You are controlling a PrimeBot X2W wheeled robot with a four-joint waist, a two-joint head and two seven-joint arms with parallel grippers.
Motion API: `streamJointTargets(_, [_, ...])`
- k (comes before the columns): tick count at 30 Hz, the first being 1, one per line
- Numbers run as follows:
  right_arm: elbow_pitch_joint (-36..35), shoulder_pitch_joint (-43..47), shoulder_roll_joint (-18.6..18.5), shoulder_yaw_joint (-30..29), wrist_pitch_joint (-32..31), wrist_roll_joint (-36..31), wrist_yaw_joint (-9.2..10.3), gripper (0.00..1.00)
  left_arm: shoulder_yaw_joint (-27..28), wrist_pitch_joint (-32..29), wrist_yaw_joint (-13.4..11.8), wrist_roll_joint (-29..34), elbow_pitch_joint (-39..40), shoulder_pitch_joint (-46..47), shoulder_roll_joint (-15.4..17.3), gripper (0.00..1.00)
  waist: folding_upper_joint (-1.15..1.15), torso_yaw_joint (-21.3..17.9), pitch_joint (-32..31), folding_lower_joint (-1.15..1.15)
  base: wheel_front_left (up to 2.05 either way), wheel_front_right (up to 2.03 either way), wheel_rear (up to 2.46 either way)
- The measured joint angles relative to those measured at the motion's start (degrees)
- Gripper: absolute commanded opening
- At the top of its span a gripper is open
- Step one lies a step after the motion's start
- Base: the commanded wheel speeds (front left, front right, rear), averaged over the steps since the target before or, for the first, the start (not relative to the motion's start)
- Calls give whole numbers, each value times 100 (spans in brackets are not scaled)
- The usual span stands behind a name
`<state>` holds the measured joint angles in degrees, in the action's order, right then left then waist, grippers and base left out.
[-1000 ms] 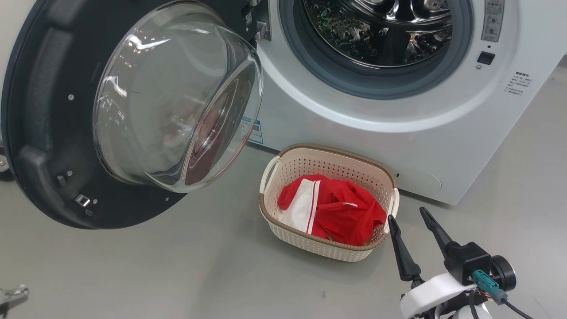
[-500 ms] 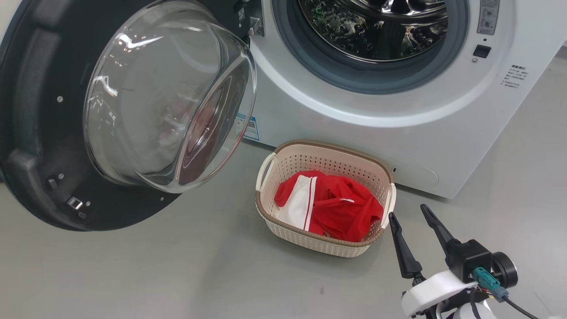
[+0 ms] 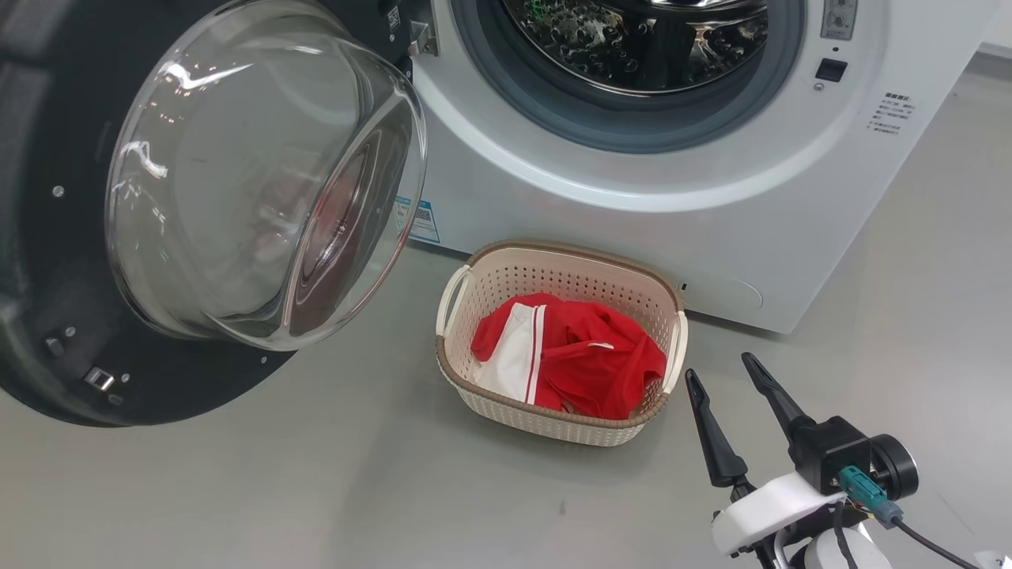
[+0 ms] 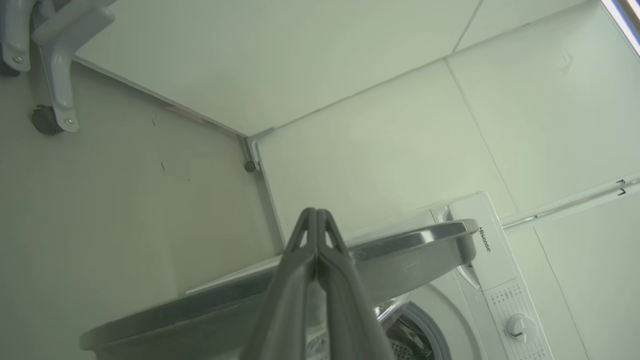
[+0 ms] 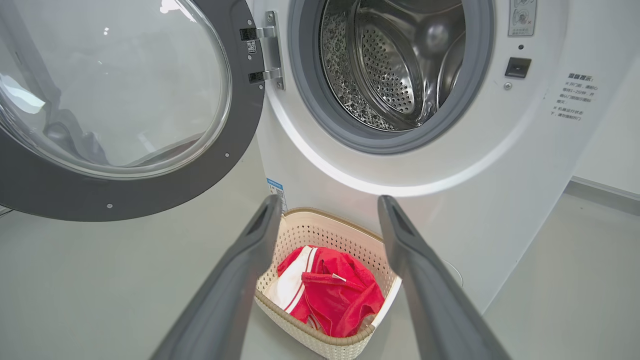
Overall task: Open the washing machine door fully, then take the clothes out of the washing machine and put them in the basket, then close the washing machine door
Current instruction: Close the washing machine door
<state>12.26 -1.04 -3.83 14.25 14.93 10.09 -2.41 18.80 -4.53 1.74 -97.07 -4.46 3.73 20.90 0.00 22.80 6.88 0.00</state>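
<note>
Clothes (image 3: 585, 363) lie heaped in the basket (image 3: 569, 280), right gripper (image 3: 719, 365) spread wide, left gripper (image 4: 316, 214) clenched tight.

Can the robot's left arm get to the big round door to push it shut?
Probably yes. The left gripper, shut, points right at the rim of the washing machine door, with nothing seen between them.

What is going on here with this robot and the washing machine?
The robot has unloaded the washing machine. The washing machine door stands wide open, the drum looks empty, and the red clothes lie in the basket. The right gripper is open and empty beside the basket; the left gripper is shut, near the door's edge.
</note>
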Motion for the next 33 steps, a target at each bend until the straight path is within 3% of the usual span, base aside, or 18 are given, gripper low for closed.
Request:
streamJointTargets(13, [21,-113,-43,-31,0,-10,-4,100,-254,-357,154,-152,-470,366,-32,0,0,-204,136,0,0,0,0])
streamJointTargets(33, [20,-139,-67,-69,0,-10,-3,100,-475,-1057,396,-481,-812,512,-14,0,0,-198,194,0,0,0,0])
